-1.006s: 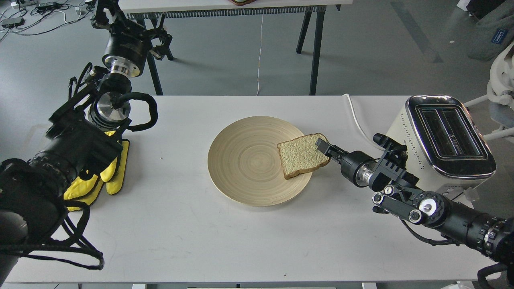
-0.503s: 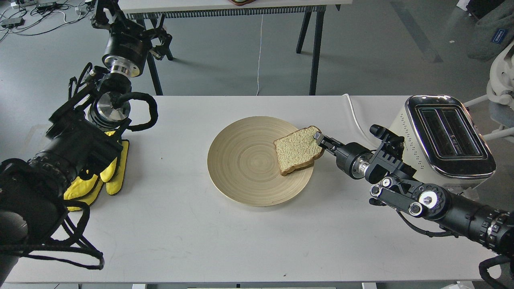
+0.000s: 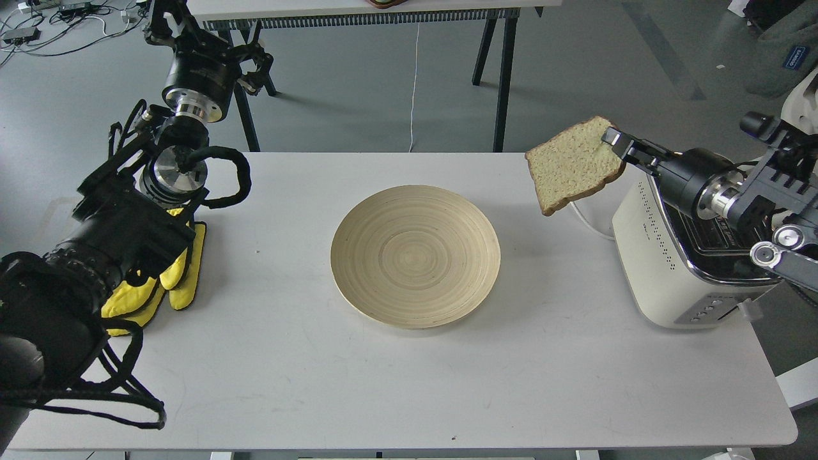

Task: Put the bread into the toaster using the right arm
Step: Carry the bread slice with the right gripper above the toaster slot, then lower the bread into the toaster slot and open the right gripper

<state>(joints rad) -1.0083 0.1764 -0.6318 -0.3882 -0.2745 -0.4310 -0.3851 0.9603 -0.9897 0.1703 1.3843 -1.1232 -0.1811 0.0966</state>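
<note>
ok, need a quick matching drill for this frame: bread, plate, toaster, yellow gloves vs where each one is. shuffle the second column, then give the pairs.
Things:
1. bread
2. wooden plate
3. toaster
4. yellow gloves

Places:
A. table's right end, under the right arm
B. held in the air by the right end effector
C. table's left edge, beside the left arm
D. middle of the table, nothing on it

Pairs: 1-B, 2-D, 3-A, 4-C

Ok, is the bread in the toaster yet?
Not yet. The bread hangs in the air, pinched at one edge by the right gripper, left of the toaster.
</note>
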